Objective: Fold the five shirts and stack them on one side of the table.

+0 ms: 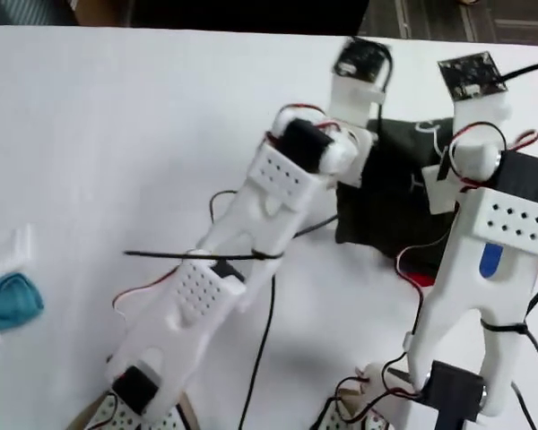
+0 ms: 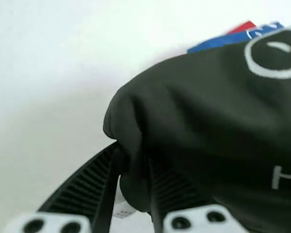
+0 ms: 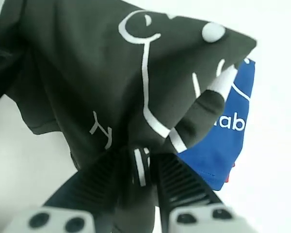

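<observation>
Two arms over the bench [image 1: 117, 134] in the high view. Where is the black shirt [image 1: 390, 202]?

On the right part of the bench, bunched into a dark heap between the two wrists. The left tool [image 1: 352, 154] is at its left edge and the right tool [image 1: 446, 184] is over its right part. From up here I cannot tell how either tool's fingers stand.

Anything else on the bench?

A teal cloth [image 1: 11, 303] at the left edge, well apart from the arms, just beside a white object [image 1: 4, 255].

And the left wrist view?

The left tool [image 2: 133, 162] is clenched on a rounded fold at the edge of the black shirt [image 2: 208, 121]. The fabric is pinched between the ribbed fingers [image 2: 82, 189]. A strip of blue shirt [image 2: 228, 42] peeks out from beneath the far edge, with a sliver of red beside it. The white bench [image 2: 48, 73] lies beyond.

The right wrist view?

The right tool [image 3: 136, 165] is clamped on the black shirt [image 3: 77, 68], gripping a bunch that carries white line print. The cloth spreads away from the fingers [image 3: 184, 187]. The blue shirt [image 3: 218, 145] lies under it, partly covered, with a red edge at its corner and the white bench [image 3: 276, 145] around it.
</observation>
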